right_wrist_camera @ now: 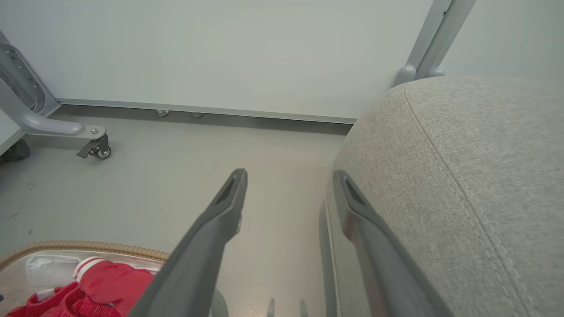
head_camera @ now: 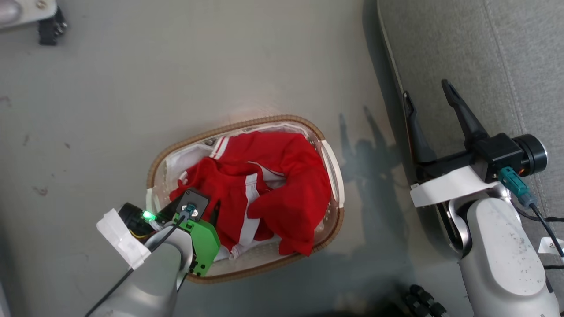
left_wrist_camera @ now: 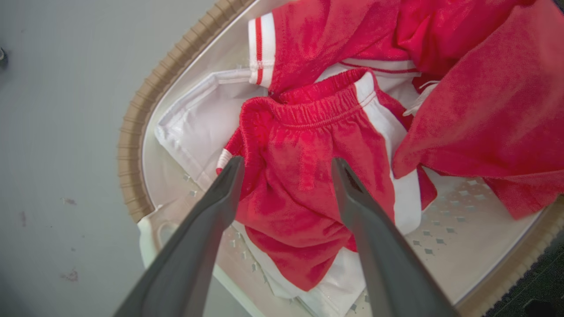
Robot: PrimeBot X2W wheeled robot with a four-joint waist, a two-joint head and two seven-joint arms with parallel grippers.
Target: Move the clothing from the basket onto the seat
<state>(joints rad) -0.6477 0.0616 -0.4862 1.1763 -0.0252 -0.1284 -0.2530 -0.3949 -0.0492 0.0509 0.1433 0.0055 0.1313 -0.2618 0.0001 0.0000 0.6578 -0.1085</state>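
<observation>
- Clothing (head_camera: 264,189) lies heaped in the basket (head_camera: 246,125): you see red garments with white stripes and trim, and the biggest red fold is bunched against the wall nearer the seat (head_camera: 506,66).
- Your left gripper (left_wrist_camera: 286,165) hangs over the basket's end farthest from the seat, its two dark fingers spread wide.
- In the left wrist view, red shorts (left_wrist_camera: 308,185) with an elastic waistband and a white side stripe lie between and beyond the fingertips. Nothing is pinched. You cannot tell whether the tips touch the fabric.
- Beside the shorts, a plain white sheet (left_wrist_camera: 198,123) lies against the basket's wall. Bare perforated bottom shows at the lower right of that view.
- Your basket stands on the grey floor (head_camera: 176,66), near the seat but apart from it, with a strip of shadowed floor between them.
- Your right gripper (head_camera: 425,90) is well apart from the basket, at the seat's rounded edge. Its fingers are spread and hold nothing, one along the cushion's edge and the other over its grey woven top.
- From the right wrist view you can make out the seat's stitched seam, a pale wall (right_wrist_camera: 220,44) and a small caster wheel (right_wrist_camera: 99,151) under a grey frame.
</observation>
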